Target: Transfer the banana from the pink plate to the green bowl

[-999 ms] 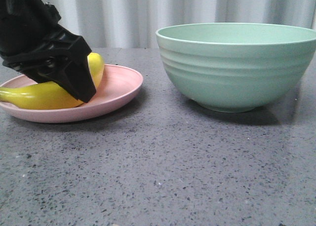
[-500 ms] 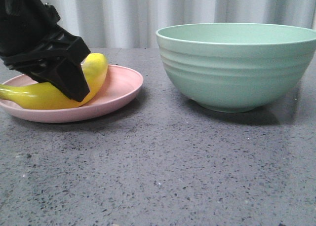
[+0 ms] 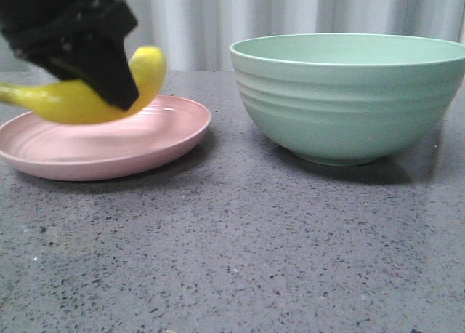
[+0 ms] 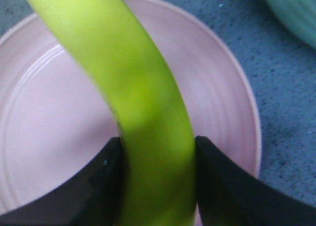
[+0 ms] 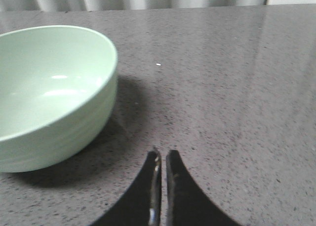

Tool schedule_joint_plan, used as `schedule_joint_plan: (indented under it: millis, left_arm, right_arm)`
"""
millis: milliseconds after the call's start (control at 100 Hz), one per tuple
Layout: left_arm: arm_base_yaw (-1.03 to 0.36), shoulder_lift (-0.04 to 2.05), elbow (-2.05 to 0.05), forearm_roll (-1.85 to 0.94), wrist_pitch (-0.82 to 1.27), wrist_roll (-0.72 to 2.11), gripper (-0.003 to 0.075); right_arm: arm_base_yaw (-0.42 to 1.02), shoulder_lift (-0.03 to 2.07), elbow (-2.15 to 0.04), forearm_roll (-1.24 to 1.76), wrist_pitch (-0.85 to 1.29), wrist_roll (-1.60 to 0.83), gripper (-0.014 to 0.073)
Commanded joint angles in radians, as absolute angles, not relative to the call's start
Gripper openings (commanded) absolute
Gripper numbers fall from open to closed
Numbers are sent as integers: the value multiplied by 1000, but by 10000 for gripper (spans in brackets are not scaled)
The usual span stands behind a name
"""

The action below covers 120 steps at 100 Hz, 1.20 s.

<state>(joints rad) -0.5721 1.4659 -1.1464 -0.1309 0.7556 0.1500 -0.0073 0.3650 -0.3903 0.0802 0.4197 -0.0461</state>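
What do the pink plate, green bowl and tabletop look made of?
Pink plate: likely matte plastic, with faint concentric ridges. Green bowl: similar matte plastic or fibre composite, soft highlights inside. Tabletop: grey speckled stone or stone-look laminate, slightly reflective.

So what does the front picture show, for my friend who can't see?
A black left gripper holds a yellow banana just above a pink plate. A big green bowl sits to the right on a gray speckled table.

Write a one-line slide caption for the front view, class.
Left end effector holds the banana lifted clear above the pink plate, with the green bowl waiting to its right.
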Motion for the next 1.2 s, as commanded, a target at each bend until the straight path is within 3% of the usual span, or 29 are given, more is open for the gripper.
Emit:
schedule_joint_plan:
  millis: [0, 160, 340, 470, 680, 909, 1189]
  left_arm:
    - [-601, 1398, -1214, -149, 726, 152, 174]
    - [-684, 1364, -1260, -153, 730, 152, 174]
    - [-788, 1364, -1275, -176, 749, 152, 174]
    - [-851, 1366, -1275, -203, 753, 152, 174]
    - [-900, 1366, -1275, -231, 747, 152, 174]
    - [-907, 1366, -1275, -234, 747, 152, 174]
    - [-907, 1366, -1275, -234, 747, 152, 174]
  right_arm:
    - [24, 400, -489, 69, 410, -55, -61]
    - [99, 502, -648, 74, 521, -55, -6]
    - [215, 686, -841, 144, 618, -42, 308]
    - [295, 827, -958, 219, 625, -36, 435]
    - [393, 1068, -1114, 322, 625, -36, 442]
    - [396, 1270, -1202, 451, 645, -36, 442]
    - [396, 1357, -1224, 497, 643, -36, 442]
